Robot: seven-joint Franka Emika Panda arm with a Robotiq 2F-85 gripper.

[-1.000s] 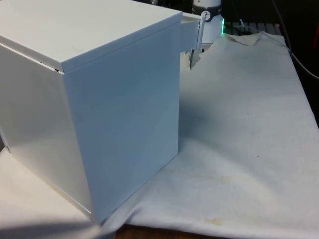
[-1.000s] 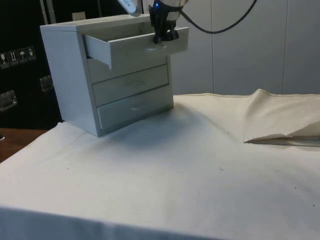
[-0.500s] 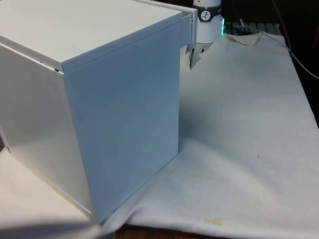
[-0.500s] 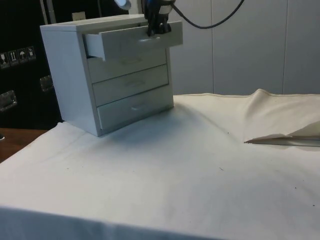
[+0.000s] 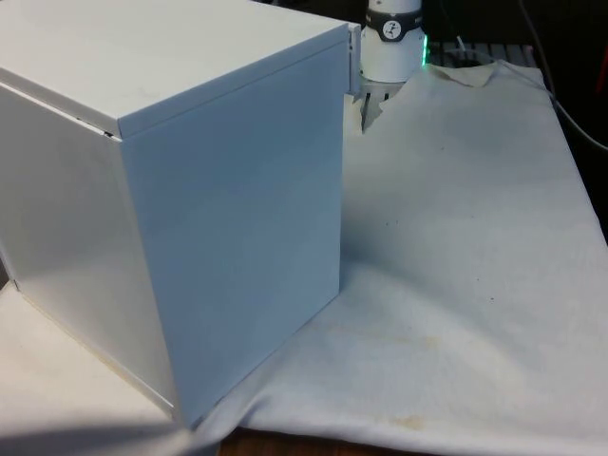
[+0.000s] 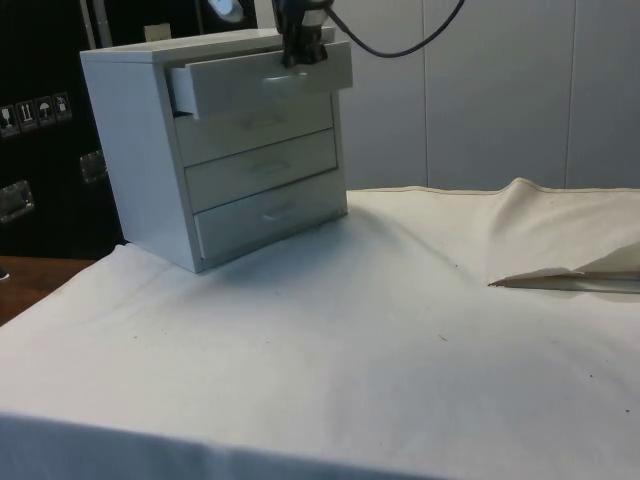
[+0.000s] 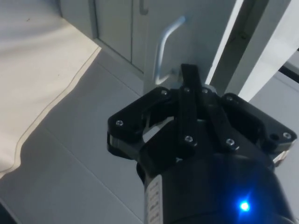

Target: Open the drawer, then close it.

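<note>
The gripper (image 6: 302, 58), fingers pressed together, leans on the top drawer (image 6: 262, 85) front beside its handle (image 7: 163, 46), to push it into the chest of drawers (image 6: 150, 150).

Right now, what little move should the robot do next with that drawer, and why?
Probably push the top drawer a bit further into the chest. In the side view its front stands out past the three shut drawers below, so it isn't closed yet, and the gripper sits right at that front.
</note>
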